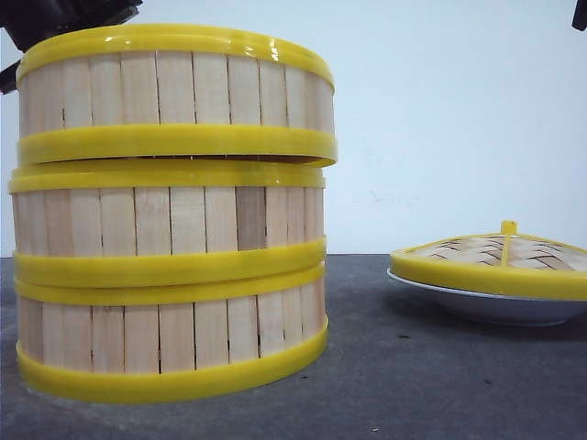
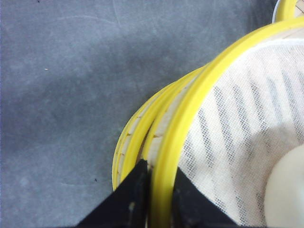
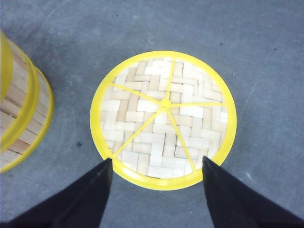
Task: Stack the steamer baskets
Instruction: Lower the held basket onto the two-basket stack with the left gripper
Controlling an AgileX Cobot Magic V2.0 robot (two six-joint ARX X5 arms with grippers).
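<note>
Three steamer baskets (image 1: 170, 215) stacked, left fingers (image 2: 135, 199) clamped on top rim, right fingers (image 3: 90, 197) apart.

Plain pale blue-white wall (image 1: 459, 110) behind a dark grey tabletop (image 1: 413, 367).

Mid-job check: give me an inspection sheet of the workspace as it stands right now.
Surface: dark grey table, matte, lightly scuffed.
Job's things: three steamer baskets in one stack; top basket sits slightly tilted, a gap showing under its right side.
Clutter: woven lid resting on a white plate, right of the stack.
Grippers: left gripper shut on the top basket's rim; right gripper open, above the lid, holding nothing.
Cables: nothing seen.
Surroundings: plain pale wall behind the table.
</note>
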